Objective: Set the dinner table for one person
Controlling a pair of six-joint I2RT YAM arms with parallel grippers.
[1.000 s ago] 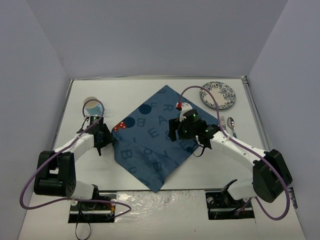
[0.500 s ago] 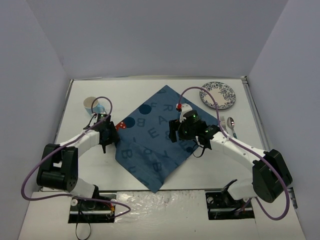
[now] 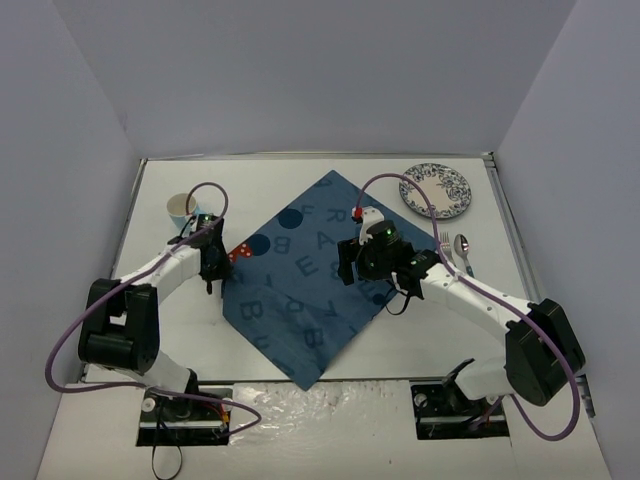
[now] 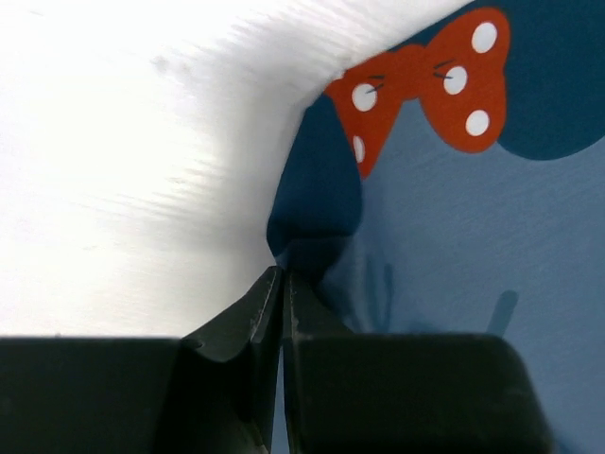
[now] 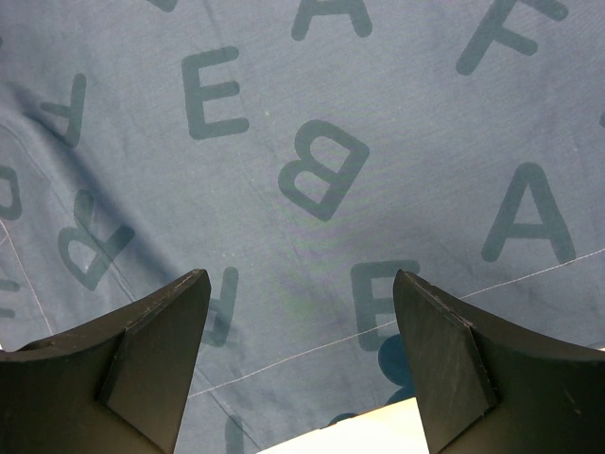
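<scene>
From above, the white dinner table (image 3: 180, 330) spread under both arms, with the blue placemat (image 3: 310, 285) lying askew at its middle. The left arm's cable partly hid the cup (image 3: 181, 208). The left gripper (image 3: 213, 270) sat at the placemat's left corner, its jaws too small to read. Since a second earlier, that corner had slid slightly leftward, while the right gripper (image 3: 350, 262) had not moved.

In the left wrist view, the jaws were pinched together on the placemat's edge, near a red bow (image 4: 425, 80).

In the right wrist view, the jaws stood wide apart above the lettered cloth.
</scene>
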